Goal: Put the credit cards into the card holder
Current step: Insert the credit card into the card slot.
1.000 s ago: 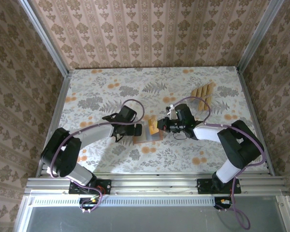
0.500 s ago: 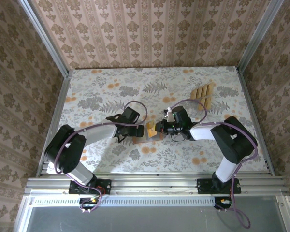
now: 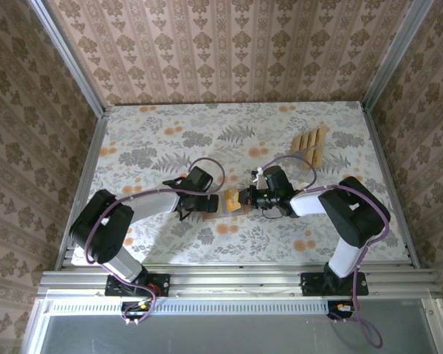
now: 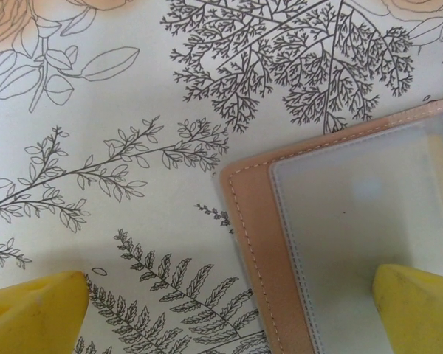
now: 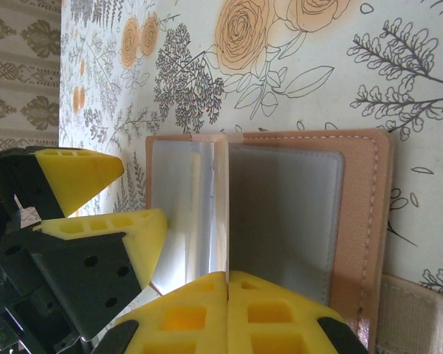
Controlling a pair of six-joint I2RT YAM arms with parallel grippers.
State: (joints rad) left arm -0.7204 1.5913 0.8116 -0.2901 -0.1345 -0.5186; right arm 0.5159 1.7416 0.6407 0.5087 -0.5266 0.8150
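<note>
Step in hand: sliding a gold card into a pocket. Card holder [image 5: 303,214] lies open flat near the counter [image 3: 155,133] centre, a touch toward 6 o'clock, between the two arms. R gripper [image 5: 227,291] is fully closed and looks to pinch the edge of a gold credit card, which stands up from the grey pocket panels. L gripper [image 4: 229,313] has its jaws spread wide w/ nothing held; it straddles the holder's corner, one finger over the inner panel and the other over bare counter. I can't tell if it presses down. Credit cards [image 3: 310,146] sit fanned in a row at approx 1–2 o'clock from the holder, well apart from it and untouched by either arm. Judgement: early in the task, a card now going in. Next move needs the R gripper to push its card into the pocket, while the other keeps the holder from sliding and the pocket mouth open. Risk: the card slips out or the holder skates.
</note>
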